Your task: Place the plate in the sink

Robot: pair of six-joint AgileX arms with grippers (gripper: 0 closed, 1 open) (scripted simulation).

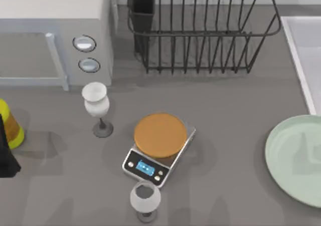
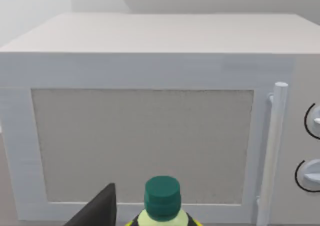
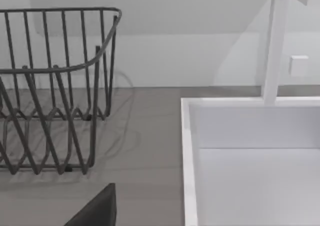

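Note:
The pale mint-green plate (image 1: 298,158) lies flat on the grey counter at the right side, cut off by the top view's edge. Just beyond it, at the back right, is the white sink (image 1: 297,50); the right wrist view looks along its raised rim (image 3: 189,161) into the basin, with a white faucet post (image 3: 272,45) behind. A dark part of my right arm's gripper body (image 3: 97,210) juts into that view, above the counter short of the sink. My left arm (image 1: 6,158) is parked at the left edge of the table.
A black wire dish rack (image 1: 200,30) stands at the back, left of the sink. Mid-table is a silver scale with an orange disc (image 1: 159,136), with one wine glass (image 1: 96,105) to its left and another (image 1: 145,198) in front. The microwave (image 1: 50,30) and a yellow bottle (image 2: 161,198) are at the left.

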